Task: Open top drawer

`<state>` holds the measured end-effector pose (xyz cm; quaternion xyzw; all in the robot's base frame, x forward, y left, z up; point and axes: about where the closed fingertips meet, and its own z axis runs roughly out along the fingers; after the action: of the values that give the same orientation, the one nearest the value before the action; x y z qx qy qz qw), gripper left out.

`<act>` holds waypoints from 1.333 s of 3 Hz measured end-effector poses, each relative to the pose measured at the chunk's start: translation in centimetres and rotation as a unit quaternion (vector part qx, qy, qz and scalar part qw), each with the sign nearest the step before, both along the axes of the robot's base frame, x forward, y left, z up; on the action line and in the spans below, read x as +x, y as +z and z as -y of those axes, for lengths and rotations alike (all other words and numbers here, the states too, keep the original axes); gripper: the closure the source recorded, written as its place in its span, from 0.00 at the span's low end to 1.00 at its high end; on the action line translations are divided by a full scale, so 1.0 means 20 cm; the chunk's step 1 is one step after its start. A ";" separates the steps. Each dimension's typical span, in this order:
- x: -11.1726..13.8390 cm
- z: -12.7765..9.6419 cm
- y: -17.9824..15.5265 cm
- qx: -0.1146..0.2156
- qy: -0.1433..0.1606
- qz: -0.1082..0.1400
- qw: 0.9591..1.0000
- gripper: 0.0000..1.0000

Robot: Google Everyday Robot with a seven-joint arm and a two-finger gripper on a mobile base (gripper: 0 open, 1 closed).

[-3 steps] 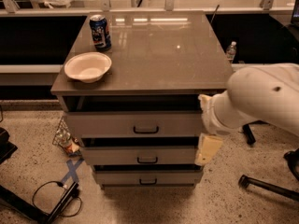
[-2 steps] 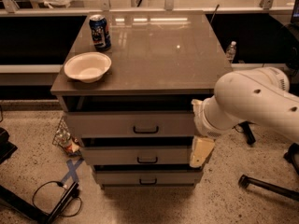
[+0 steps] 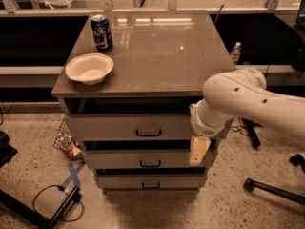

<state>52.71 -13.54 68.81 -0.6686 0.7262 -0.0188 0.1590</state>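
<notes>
The top drawer (image 3: 109, 127) is the tallest of three grey drawer fronts in the cabinet under the brown tabletop (image 3: 157, 56). It has a small dark handle (image 3: 148, 133) at its centre, and a dark gap shows above its front. My gripper (image 3: 198, 151) hangs from the white arm (image 3: 248, 104) at the right end of the drawer fronts, in front of the middle drawer (image 3: 114, 158) and to the right of and below the top drawer's handle. It holds nothing that I can see.
A white bowl (image 3: 89, 68) and a blue can (image 3: 102, 32) stand on the tabletop's left side. The bottom drawer (image 3: 124, 181) is lowest. Cables, blue tape and litter (image 3: 66, 144) lie on the floor at left. Chair legs (image 3: 271, 187) lie at right.
My arm and gripper have moved left, from the cabinet's right edge to in front of the right end of the drawer fronts. The drawers have not moved.
</notes>
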 end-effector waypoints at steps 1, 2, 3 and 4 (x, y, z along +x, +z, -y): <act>0.08 0.01 -0.07 -0.007 0.001 -0.010 1.000 0.00; 0.14 0.02 -0.12 -0.012 0.001 -0.020 1.000 0.00; 0.17 0.01 -0.15 -0.013 0.001 -0.025 1.000 0.18; 0.09 0.07 -0.18 -0.002 -0.018 -0.032 0.999 0.49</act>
<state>54.45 -15.02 65.23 -0.6557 0.7430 -0.0017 0.1342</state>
